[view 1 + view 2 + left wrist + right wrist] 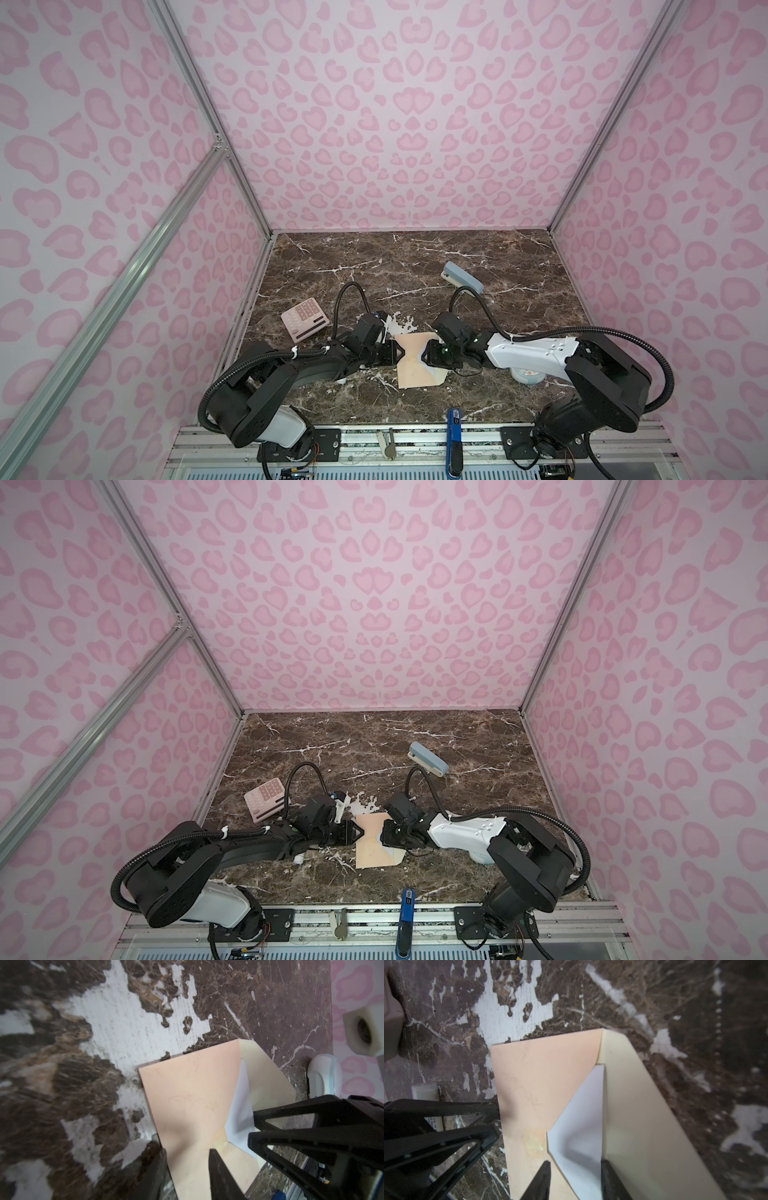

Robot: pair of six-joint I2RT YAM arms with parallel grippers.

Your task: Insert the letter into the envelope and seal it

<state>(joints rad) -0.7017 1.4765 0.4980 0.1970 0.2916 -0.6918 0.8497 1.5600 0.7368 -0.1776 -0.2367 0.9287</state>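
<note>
Paper, thin and light, is all there is to handle: the left claw point(400, 353), jaws part-way apart and gripping nothing, touches the left edge of the flat peach-orange paper envelope point(409, 374) lying mid-way on the brown marble bench point(415, 266). The white rectangular paper letter point(581, 1113) sits tucked in its pocket, a wedge showing, the cream-lined triangular flap point(633, 1105) open to the right. The right claw point(575, 1163), likewise parted and empty, straddles that wedge; I'd pin the limp, slippery body and fold by the flap's free edge.
</note>
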